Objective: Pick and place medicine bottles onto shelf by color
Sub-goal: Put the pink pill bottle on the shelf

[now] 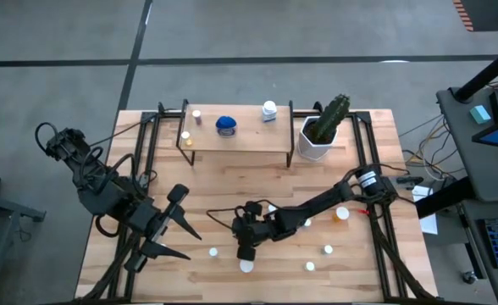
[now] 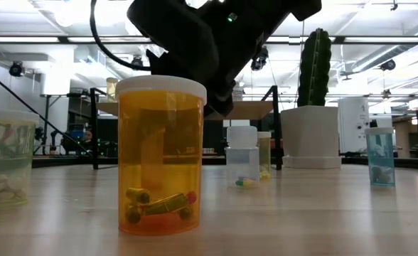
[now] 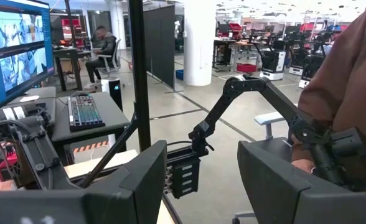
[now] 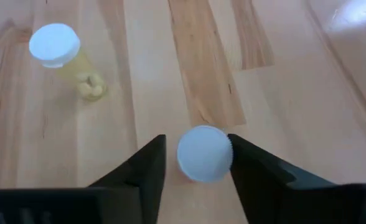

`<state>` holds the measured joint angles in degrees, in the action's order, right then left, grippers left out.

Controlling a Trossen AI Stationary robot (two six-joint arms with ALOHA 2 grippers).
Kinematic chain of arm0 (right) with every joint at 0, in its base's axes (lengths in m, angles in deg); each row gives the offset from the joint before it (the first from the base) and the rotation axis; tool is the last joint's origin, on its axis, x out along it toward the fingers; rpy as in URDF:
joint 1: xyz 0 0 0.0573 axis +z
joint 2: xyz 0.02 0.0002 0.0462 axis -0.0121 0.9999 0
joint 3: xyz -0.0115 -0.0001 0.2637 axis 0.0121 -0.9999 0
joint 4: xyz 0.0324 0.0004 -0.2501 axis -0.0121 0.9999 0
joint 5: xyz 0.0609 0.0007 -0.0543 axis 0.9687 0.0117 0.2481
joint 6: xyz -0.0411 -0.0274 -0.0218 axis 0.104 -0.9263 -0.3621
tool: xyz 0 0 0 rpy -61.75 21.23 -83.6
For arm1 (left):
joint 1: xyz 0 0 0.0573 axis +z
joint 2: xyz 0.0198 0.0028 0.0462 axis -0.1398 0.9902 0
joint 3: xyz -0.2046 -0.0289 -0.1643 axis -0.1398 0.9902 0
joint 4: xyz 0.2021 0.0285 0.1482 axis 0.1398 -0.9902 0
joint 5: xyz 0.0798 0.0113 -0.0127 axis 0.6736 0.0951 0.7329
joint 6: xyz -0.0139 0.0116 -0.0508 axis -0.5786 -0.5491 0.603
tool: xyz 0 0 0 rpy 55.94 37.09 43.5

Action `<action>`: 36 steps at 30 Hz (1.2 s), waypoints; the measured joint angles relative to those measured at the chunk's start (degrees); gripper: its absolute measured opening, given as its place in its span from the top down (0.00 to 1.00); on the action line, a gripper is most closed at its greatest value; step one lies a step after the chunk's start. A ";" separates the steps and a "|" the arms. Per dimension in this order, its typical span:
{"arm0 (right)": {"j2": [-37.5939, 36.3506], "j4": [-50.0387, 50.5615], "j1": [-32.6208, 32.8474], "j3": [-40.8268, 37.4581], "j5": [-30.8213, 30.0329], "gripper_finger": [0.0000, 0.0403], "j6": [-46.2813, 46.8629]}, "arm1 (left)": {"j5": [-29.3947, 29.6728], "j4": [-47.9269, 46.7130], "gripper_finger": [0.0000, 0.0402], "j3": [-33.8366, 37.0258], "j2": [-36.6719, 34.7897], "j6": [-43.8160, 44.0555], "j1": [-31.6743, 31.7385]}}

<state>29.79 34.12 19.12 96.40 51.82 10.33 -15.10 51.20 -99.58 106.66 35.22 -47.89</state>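
My right gripper is open and points down over an orange bottle that stands upright on the table. Its white cap shows between the two fingers without being held. A yellowish bottle stands close by. More bottles stand scattered on the near right of the table. The shelf at the far side carries small bottles, a blue one and a white one. My left gripper waits open at the near left, raised off the table.
A white pot with a green cactus stands right of the shelf. Black frame rails run along both table sides. In the low view, a greenish bottle, a clear one and a teal one stand around the orange one.
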 joint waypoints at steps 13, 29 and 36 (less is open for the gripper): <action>-3.35 4.30 -0.68 1.85 -0.09 0.72 3.38 | 0.00 -0.06 0.55 0.02 0.04 0.07 0.00; -19.32 39.66 -28.82 24.71 -3.81 0.73 9.78 | 2.50 0.27 0.55 0.00 -0.12 0.07 0.02; -17.51 28.35 -31.02 18.74 -5.28 0.73 8.22 | 3.97 0.14 0.55 -0.02 -0.61 0.05 0.02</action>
<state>12.28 62.47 -11.90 115.14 46.54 18.55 -11.13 51.34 -99.60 106.05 35.27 -47.87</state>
